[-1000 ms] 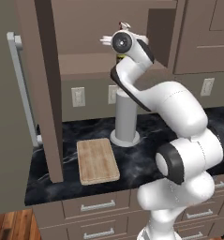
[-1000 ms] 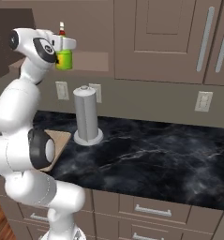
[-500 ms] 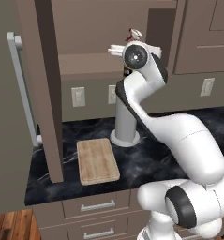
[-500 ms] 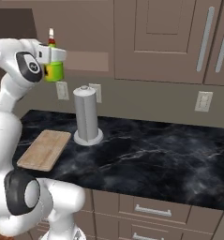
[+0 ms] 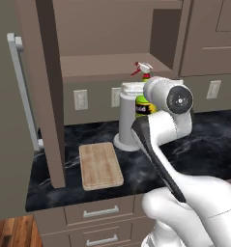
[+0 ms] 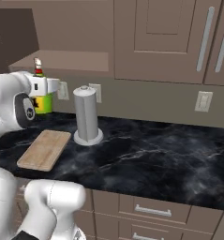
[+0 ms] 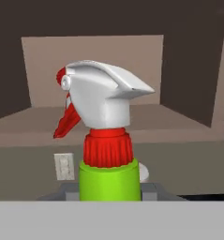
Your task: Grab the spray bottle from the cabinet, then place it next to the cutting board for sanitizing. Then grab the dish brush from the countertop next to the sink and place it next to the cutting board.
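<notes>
In the left base view you see the spray bottle (image 5: 143, 103) held in the air in front of the open cabinet (image 5: 112, 46), above the black tabletop (image 5: 209, 140) — the cutting board (image 5: 100, 165) lies lower left.

In the right base view the claw (image 6: 44, 87) is clamped on the spray bottle, above the board's far end, beside the paper-towel roll (image 6: 86, 114).

In the hand view you face the red-and-white nozzle (image 7: 101, 101) — upright.
</notes>
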